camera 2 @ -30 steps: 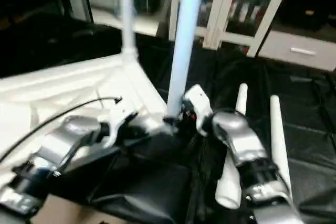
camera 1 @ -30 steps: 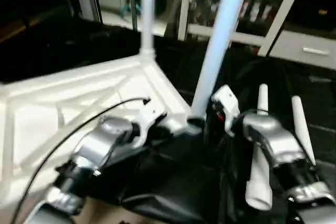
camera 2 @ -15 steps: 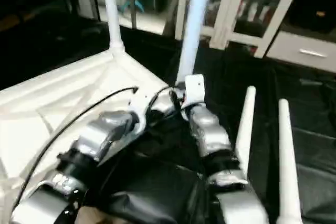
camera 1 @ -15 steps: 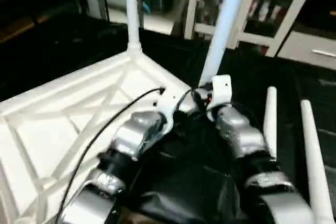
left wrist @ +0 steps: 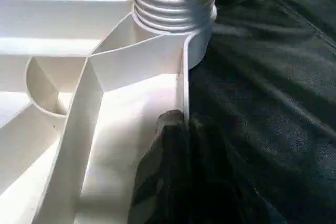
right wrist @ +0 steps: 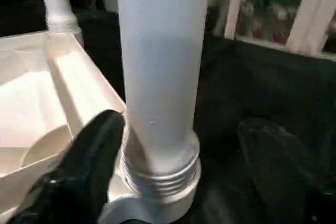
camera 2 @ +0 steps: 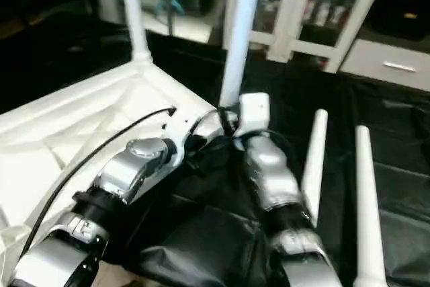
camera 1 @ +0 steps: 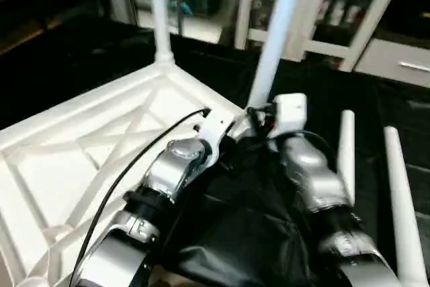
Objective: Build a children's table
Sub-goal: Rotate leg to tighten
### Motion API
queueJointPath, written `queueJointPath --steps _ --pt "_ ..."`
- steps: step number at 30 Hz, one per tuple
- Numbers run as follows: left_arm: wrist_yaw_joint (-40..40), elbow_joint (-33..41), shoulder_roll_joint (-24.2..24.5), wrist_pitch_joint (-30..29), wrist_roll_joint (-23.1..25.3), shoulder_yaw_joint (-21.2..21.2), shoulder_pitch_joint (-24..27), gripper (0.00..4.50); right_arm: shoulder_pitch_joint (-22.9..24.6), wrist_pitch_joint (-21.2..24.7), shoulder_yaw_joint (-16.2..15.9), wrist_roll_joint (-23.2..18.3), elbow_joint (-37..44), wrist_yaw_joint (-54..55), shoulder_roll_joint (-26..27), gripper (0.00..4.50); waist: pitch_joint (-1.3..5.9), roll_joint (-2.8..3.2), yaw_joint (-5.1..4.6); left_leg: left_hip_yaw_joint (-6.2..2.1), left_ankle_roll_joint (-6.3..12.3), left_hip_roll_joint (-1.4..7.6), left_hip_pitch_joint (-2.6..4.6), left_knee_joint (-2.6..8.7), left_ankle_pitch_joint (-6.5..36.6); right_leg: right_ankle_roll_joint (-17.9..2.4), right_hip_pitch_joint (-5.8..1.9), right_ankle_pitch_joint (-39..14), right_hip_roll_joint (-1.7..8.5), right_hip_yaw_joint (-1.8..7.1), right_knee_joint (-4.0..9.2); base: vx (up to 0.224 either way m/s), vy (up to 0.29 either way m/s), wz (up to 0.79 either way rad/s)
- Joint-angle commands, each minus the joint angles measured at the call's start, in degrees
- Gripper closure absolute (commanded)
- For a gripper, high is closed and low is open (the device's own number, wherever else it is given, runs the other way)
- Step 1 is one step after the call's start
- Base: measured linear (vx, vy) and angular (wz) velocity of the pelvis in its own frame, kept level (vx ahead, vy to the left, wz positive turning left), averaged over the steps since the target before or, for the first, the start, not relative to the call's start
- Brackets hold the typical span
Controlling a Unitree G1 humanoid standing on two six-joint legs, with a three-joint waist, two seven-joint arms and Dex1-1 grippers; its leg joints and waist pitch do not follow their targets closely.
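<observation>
The children's table top [camera 1: 80, 146] lies upside down, its X-ribbed underside facing up. Two white legs stand upright in its corner sockets, one at the far corner [camera 1: 160, 11] and one at the near corner [camera 1: 272, 38]. Two loose legs [camera 1: 346, 152] [camera 1: 396, 199] lie on the black cloth to the right. My left gripper [left wrist: 181, 124] is shut on the top's thin rim just beside the near socket [left wrist: 176, 9]. My right gripper [right wrist: 181, 127] stands open around the near leg's threaded base [right wrist: 163, 177], one finger [right wrist: 89, 166] close to it, the other [right wrist: 273, 156] apart.
A black cloth [camera 1: 235, 233] covers the floor under my forearms and to the right. A white cabinet with glass doors [camera 1: 336, 5] and a white drawer unit [camera 1: 396, 65] stand at the back. The table top's edge runs along the left.
My right forearm has swung in towards the middle, beside the left one, uncovering the right loose leg but covering the left one's near end. The head view has shifted. The left gripper keeps its hold on the rim.
</observation>
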State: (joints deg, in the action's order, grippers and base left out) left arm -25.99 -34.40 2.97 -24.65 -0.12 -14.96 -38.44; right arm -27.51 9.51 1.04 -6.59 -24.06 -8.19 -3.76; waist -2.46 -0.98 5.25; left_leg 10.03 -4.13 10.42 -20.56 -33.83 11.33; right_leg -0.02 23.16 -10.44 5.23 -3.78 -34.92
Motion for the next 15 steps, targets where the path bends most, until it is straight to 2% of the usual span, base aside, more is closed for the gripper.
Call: queueJointPath --steps 1,4,6,7,9,11,13,14,15 --pt "-2.01 -0.8 0.12 5.97 0.46 -0.52 -0.64 4.5 1.67 1.85 -0.83 -0.15 4.23 -0.98 -1.32 0.51 3.34 -0.39 -0.05 -0.46 2.53 2.07 0.22 4.15 7.38 -9.81 -3.05 -5.15 2.89 2.64 3.96 0.0 0.0 0.0" --pt "-2.4 -1.07 0.17 7.22 0.65 -0.72 -0.75 4.5 2.39 2.08 -0.98 -0.16 5.31 -1.5 -1.72 0.51 3.1 -0.3 -0.27 -0.54 1.66 2.13 0.22 4.49 11.33 -9.21 -2.88 -11.69 3.07 2.63 4.68 0.0 0.0 0.0" --pt "-2.53 -2.89 -0.41 12.3 0.68 -0.31 -1.49 4.5 4.95 3.24 -0.6 -0.23 9.4 -2.1 -2.54 0.51 2.85 -0.06 -0.25 -0.51 1.12 2.02 0.44 4.61 13.58 -7.83 -2.49 -15.84 2.93 2.7 5.51 0.0 0.0 0.0" --pt "-2.51 -3.42 -0.79 13.52 0.22 0.39 -1.86 4.22 6.0 3.73 -0.37 -0.16 11.06 -2.27 -2.79 0.45 2.95 -0.16 -0.18 -0.55 0.95 2.15 0.56 4.63 13.81 -7.76 -2.51 -15.77 2.97 2.74 5.32 0.0 0.0 0.0" --pt "-2.39 -3.58 -1.08 13.71 -0.32 1.12 -2.11 3.92 6.73 4.07 -0.24 -0.12 12.2 -2.4 -2.93 0.41 2.99 -0.05 -0.08 -0.69 1.17 2.14 0.23 4.67 12.89 -7.81 -2.72 -14.89 3.09 2.76 5.09 0.0 0.0 0.0" --pt "-3.09 -2.3 -1.4 12.33 -2.37 3.04 -2.47 3.82 7.78 4.97 -0.37 -0.15 14.17 -2.68 -3.12 0.41 3.29 0.21 -0.01 -0.7 1.32 2.34 0.08 4.43 9.6 -9.59 -2.77 -9.89 3.14 2.65 4.48 0.0 0.0 0.0" --pt "-3.84 -1.49 -1.09 11.78 -2.98 3.47 -2.64 3.61 8.27 5.54 -0.63 -0.36 15.28 -3.02 -3.25 0.41 3.34 0.06 -0.18 -0.71 1.81 2.34 -0.21 4.26 7.75 -10.78 -2.93 -5.63 3.02 2.56 3.88 0.0 0.0 0.0" --pt "-4.48 -0.63 -0.43 11.5 -3.34 3.76 -2.81 3.61 8.71 6.18 -1.28 -0.48 16.65 -3.63 -3.73 0.41 3.46 0.05 -0.24 -0.73 2.47 2.34 -0.19 4.12 6.44 -11.5 -3.02 -3.26 3.04 2.52 3.54 0.0 0.0 0.0" --pt "-5.07 0.31 0.29 11.17 -3.48 3.86 -2.82 3.42 8.91 6.5 -1.82 -0.53 17.5 -4.16 -4.1 0.41 3.51 0.07 -0.18 -0.66 2.87 2.26 -0.13 3.98 5.63 -11.75 -3.05 -2.0 2.98 2.53 3.46 0.0 0.0 0.0"
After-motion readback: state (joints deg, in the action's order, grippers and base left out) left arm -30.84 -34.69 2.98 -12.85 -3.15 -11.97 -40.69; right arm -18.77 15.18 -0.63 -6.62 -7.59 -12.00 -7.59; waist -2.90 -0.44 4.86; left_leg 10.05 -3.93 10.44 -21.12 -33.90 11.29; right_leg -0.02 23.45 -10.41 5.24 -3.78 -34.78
